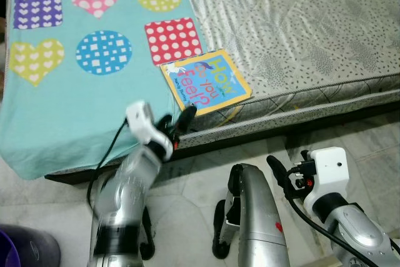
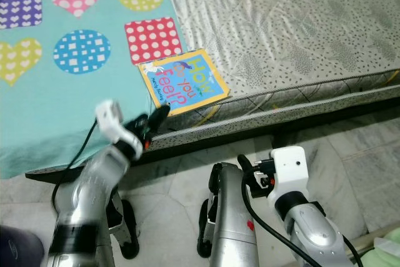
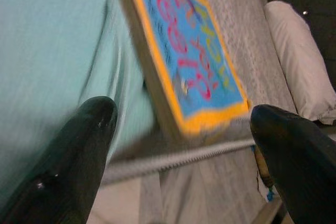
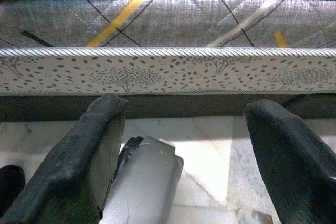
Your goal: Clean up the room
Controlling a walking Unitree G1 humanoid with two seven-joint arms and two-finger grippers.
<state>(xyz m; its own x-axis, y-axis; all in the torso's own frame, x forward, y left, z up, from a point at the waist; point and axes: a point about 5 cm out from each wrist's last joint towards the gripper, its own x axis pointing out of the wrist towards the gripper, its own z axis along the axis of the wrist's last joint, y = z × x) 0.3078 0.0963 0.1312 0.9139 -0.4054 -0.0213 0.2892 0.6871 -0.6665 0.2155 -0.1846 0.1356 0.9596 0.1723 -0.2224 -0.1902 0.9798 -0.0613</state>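
Observation:
A blue children's book (image 1: 206, 82) with a yellow border lies flat at the front edge of the mattress (image 1: 300, 42), partly on a turquoise blanket (image 1: 69, 92). My left gripper (image 1: 178, 123) is raised to the mattress edge just in front of the book's near corner, fingers open around nothing. In the left wrist view the book (image 3: 194, 61) lies ahead between the two black fingertips (image 3: 89, 129). My right gripper (image 1: 281, 173) hangs low over the floor, open and holding nothing, facing the mattress side (image 4: 168, 72).
The turquoise blanket has coloured hearts, circles and squares and drapes over the mattress's front left. White marble floor (image 1: 206, 167) lies below the bed. A dark purple object (image 1: 25, 245) sits at the lower left. A pale pillow (image 3: 302, 56) lies beyond the book.

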